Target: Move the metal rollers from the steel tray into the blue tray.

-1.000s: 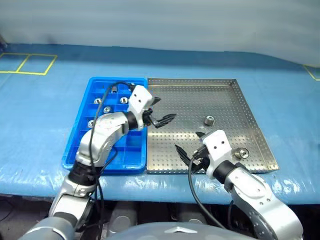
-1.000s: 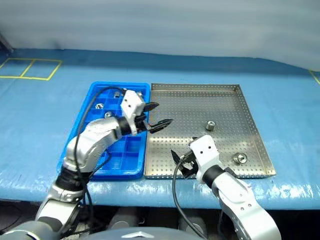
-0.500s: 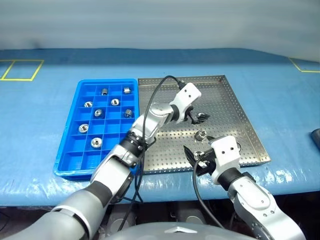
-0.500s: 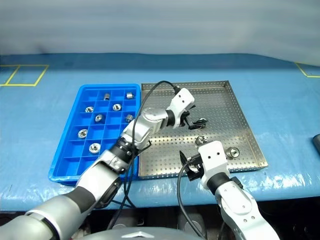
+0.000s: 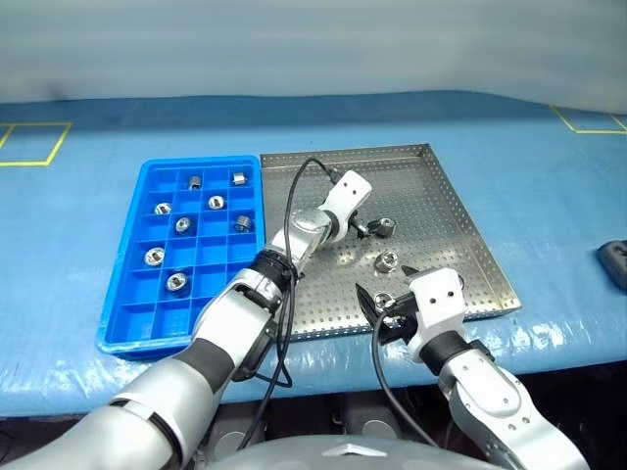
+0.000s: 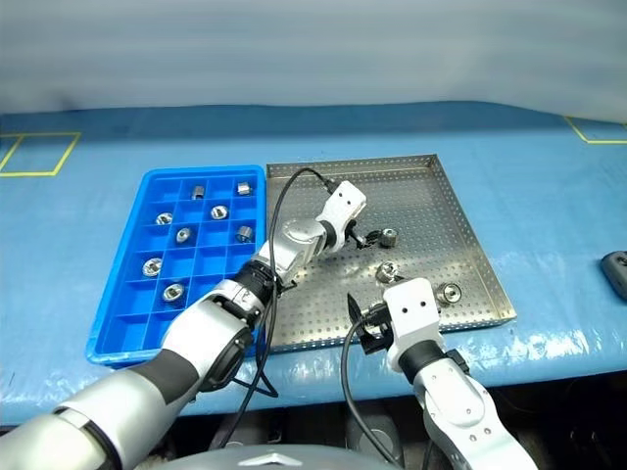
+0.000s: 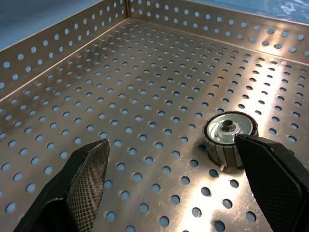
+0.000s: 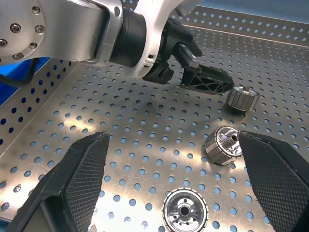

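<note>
Left tool [image 7: 169, 183] spread wide, low over steel tray [image 5: 460, 240]. Nearest metal roller [image 7: 230, 138] upright, hole up, just beside one fingertip, off-centre in gap. Right tool [image 8: 174, 188] also spread, farther off. Blue tray [image 5: 122, 294] beside steel tray.

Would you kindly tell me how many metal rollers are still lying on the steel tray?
4 on the steel tray: one beside the open left hand, one nearer mid-tray, one under the right hand's fingers, one towards the near right corner by the right hand. Some seem partly hidden.
</note>
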Controlling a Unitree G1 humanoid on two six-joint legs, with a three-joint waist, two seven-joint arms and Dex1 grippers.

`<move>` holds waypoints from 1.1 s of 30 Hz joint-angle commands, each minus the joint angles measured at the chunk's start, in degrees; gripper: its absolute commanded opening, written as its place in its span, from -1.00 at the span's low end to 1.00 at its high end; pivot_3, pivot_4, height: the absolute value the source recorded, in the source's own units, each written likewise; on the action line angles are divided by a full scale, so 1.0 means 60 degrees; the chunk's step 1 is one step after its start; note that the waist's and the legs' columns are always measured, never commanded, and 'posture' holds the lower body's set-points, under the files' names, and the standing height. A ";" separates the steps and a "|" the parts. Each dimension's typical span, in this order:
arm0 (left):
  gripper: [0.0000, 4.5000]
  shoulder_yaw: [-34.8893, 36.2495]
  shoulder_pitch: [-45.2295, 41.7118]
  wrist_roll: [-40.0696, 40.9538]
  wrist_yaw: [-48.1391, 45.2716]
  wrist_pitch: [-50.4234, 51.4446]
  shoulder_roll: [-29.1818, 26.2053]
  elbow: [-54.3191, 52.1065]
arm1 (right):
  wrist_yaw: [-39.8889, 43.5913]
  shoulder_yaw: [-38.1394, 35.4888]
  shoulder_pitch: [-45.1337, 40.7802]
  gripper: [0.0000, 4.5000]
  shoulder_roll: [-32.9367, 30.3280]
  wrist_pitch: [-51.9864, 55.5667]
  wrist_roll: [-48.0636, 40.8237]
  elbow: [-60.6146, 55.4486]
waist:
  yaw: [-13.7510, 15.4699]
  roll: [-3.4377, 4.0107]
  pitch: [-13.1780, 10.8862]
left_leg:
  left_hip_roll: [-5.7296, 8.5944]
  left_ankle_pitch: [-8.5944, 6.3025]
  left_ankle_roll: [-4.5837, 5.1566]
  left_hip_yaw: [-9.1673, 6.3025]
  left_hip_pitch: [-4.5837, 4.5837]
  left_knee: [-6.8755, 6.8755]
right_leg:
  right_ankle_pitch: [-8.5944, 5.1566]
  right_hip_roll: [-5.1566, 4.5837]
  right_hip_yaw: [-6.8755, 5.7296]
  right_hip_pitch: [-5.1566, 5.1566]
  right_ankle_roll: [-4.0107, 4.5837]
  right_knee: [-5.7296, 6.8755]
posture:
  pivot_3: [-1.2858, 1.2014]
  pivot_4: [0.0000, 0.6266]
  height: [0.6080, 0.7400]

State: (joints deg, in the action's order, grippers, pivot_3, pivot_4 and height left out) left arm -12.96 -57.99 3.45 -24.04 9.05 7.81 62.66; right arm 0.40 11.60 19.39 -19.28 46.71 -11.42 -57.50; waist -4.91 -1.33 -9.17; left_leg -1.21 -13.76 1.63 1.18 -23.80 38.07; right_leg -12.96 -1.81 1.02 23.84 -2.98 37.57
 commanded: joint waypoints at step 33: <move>1.00 -0.2824 0.2333 -0.0936 -0.3968 0.0029 -0.1010 -0.5948 | -0.0603 -0.1202 0.2021 1.00 -0.1035 -0.1495 -0.1284 -0.0417 | 0.0143 0.0023 0.0015 | -0.0049 -0.0008 0.0012 0.0047 0.0027 0.0024 | -0.0011 0.0018 0.0061 -0.0010 0.0039 0.0010 | -0.12 -0.52 1.00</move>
State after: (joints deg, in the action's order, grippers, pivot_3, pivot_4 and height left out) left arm -29.73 -43.47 -1.29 -48.48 11.34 0.73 26.04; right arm -2.44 4.33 31.03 -25.12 39.33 -18.66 -57.55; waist -4.05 -1.19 -9.08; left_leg -1.50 -13.80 1.70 1.47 -23.65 38.22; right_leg -13.02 -1.69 1.39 23.79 -2.75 37.64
